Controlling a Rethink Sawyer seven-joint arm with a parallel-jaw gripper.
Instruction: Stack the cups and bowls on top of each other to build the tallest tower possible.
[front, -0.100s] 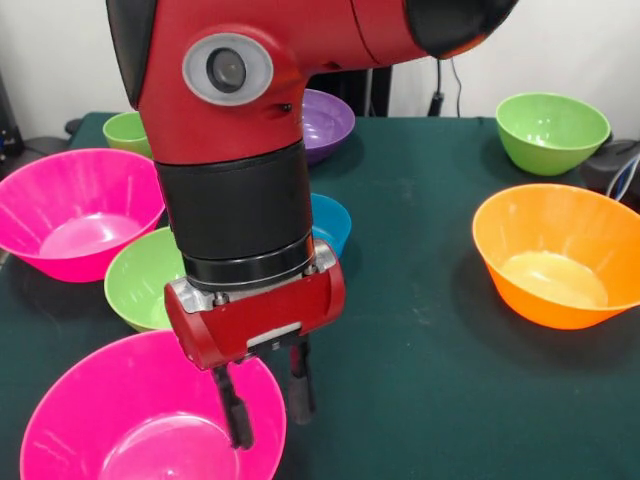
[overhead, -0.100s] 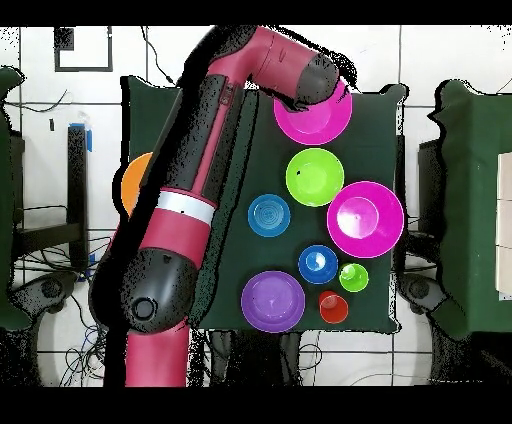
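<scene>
Two end effector (front, -0.100s: 268, 400) fingers apart, above pink bowl (front, -0.100s: 120, 420) rim; overhead hides this.

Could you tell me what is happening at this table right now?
The red arm's pincer is open above the rim of the near pink bowl, both fingers clear of it. Nothing is stacked yet: the other pink bowl, the orange bowl, the green, blue and purple bowls all sit apart on the table.

White wall (front, -0.100s: 60, 60), tiled floor (overhead, -0.100s: 440, 60)
</scene>
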